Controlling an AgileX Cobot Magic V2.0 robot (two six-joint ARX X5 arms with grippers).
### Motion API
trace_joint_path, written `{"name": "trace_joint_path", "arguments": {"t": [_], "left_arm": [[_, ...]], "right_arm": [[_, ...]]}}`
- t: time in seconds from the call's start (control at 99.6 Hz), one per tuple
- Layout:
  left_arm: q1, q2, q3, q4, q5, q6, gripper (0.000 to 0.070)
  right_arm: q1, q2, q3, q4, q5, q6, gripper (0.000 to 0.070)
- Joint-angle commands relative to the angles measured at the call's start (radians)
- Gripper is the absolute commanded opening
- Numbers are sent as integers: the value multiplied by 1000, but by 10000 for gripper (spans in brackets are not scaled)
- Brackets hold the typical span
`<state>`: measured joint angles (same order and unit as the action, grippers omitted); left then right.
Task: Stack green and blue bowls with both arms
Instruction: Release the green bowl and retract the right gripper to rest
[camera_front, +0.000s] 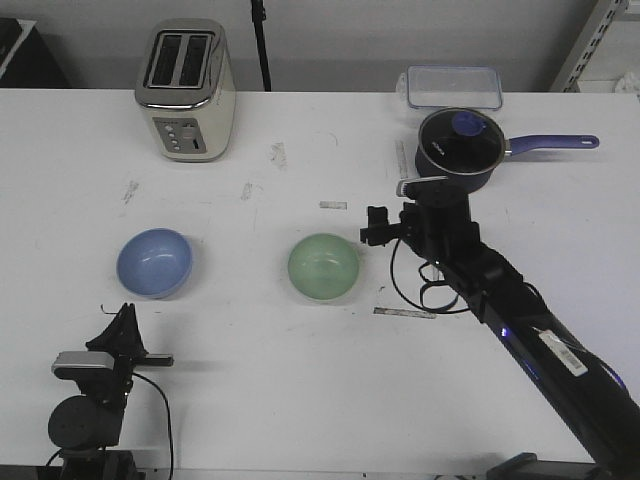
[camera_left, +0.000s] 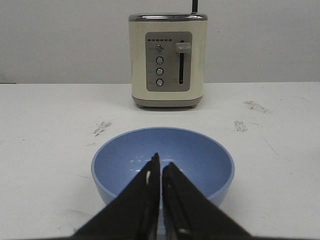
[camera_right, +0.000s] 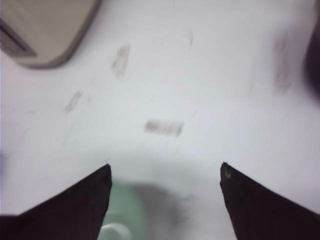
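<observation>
The blue bowl (camera_front: 154, 263) sits upright on the white table at the left, and the green bowl (camera_front: 324, 267) stands near the middle. My left gripper (camera_front: 125, 316) rests just in front of the blue bowl (camera_left: 162, 160); in the left wrist view the gripper (camera_left: 161, 164) is shut with nothing in it. Just to the right of the green bowl, my right gripper (camera_front: 369, 228) hovers. The right wrist view is blurred and shows that gripper (camera_right: 165, 171) wide open, with part of the green bowl (camera_right: 127, 215) by one finger.
A cream toaster (camera_front: 185, 90) stands at the back left. A dark saucepan (camera_front: 458, 142) with a purple handle and a clear lidded box (camera_front: 452, 85) are at the back right, behind the right arm. Tape marks dot the table (camera_front: 300, 380).
</observation>
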<state>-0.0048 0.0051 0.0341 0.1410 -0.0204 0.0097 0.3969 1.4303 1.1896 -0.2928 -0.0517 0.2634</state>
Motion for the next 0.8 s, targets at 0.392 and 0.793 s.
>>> {"name": "trace_joint_path", "arguments": {"t": [0.392, 0.793], "left_arm": [[1, -2, -22, 11, 2, 2, 2], [1, -2, -22, 11, 1, 2, 2]], "right_arm": [[-312, -332, -426, 367, -2, -372, 36], [-436, -716, -705, 367, 0, -304, 17]]}}
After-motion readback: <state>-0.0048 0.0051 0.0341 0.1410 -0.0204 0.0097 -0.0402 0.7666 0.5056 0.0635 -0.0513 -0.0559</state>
